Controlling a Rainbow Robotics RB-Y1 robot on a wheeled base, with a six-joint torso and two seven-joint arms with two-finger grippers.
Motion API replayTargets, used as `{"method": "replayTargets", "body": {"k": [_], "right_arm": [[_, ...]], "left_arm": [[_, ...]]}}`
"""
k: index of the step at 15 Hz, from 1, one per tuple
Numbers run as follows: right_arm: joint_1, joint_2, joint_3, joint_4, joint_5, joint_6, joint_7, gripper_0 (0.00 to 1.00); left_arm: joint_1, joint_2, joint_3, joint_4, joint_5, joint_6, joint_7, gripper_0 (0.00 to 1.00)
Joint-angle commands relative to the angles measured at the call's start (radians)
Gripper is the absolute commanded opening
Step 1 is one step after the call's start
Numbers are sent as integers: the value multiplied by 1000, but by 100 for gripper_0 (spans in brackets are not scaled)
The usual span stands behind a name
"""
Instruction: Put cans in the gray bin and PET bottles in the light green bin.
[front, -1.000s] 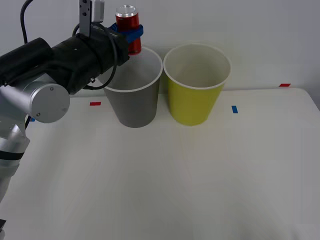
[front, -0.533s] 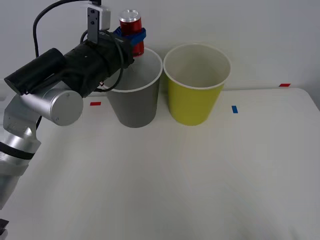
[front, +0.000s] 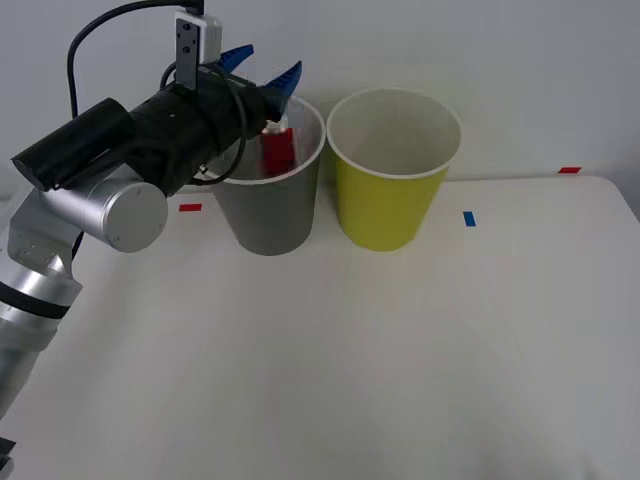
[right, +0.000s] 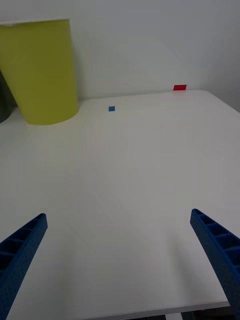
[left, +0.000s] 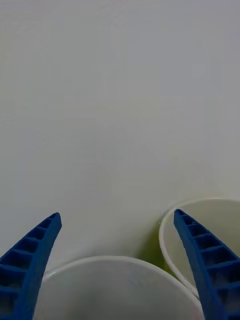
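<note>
A plain pale wall (front: 520, 60) stands behind a broad white table (front: 400, 350) with a smooth matte top. Small coloured tape marks lie flat on it: a red tag (front: 190, 208) left of the bins, a blue tag (front: 469, 218) right of them, and another red tag (front: 569, 170) near the far right edge.

Two tall tapered cup-shaped bins stand upright side by side at the back of the table, close together, each with a white rim and white inside. The gray bin (front: 268, 215) is on the left, the light green bin (front: 388, 205) on the right.

The left arm, silver and black with a cable looped over it, reaches across to the gray bin. The left gripper (front: 259, 68) is above that bin's rim, its blue ribbed fingers spread wide and holding nothing. The right gripper (right: 120, 260) is low over bare table, fingers wide apart and empty.

The small shiny red can (front: 277, 150) is inside the gray bin, below the rim.
</note>
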Motion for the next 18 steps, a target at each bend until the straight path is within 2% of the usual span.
{"method": "replayTargets", "body": {"k": [1,3,6,14,18], "right_arm": [[0,0,0,0,0,0,0,100],[0,0,0,0,0,0,0,100],[0,0,0,0,0,0,0,100],[0,0,0,0,0,0,0,100],[0,0,0,0,0,0,0,100]], "left_arm": [[-1,21,2,-2,-1,1,4,100],[0,25,6,-5,7,1,10,100],[68,75,51,-83,16,8,23,100],[570,127,295,-499,18,11,23,100],[780,128,348,-611,18,-8,21,100]]}}
